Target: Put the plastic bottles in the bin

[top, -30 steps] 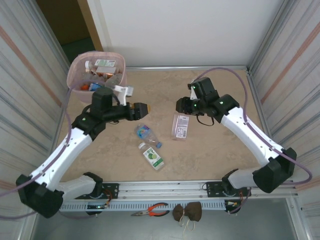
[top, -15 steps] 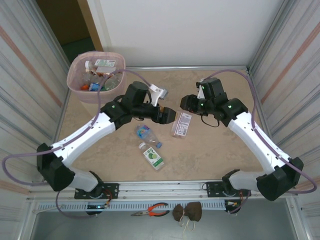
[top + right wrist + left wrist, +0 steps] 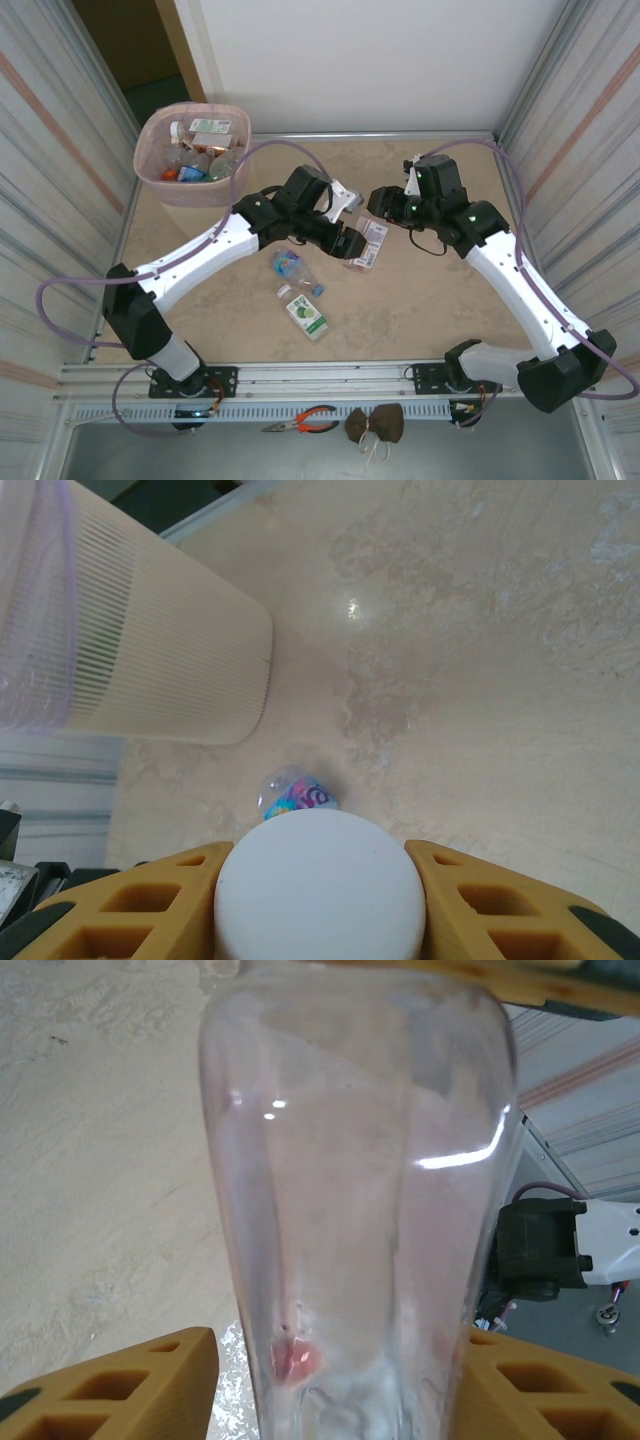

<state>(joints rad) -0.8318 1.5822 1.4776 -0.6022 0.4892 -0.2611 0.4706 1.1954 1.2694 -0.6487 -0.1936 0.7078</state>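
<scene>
A clear plastic bottle [image 3: 369, 245] with a white-and-red label is held tilted above mid-table. My right gripper [image 3: 385, 208] is shut on its white cap [image 3: 320, 885], which sits tight between both fingers. My left gripper [image 3: 351, 243] straddles the same bottle's clear body [image 3: 350, 1190]. Its right finger touches the bottle and its left finger [image 3: 140, 1380] stands a small gap away. Two more bottles lie nearer me: one with a blue-pink label [image 3: 290, 265], also seen as bottle [image 3: 298, 795], and one with a green label [image 3: 305, 312]. The pink bin [image 3: 150, 165] at the far left holds several bottles.
The bin's cream ribbed body [image 3: 150, 650] lies close ahead of the right wrist. Metal walls close in the table [image 3: 430, 300] on both sides. Pliers [image 3: 305, 420] and a brown object [image 3: 375, 425] lie below the front rail.
The left arm swung right from beside the bin to the labelled bottle, and its jaws narrowed around it. The right gripper shifted slightly back and right, holding the cap.
</scene>
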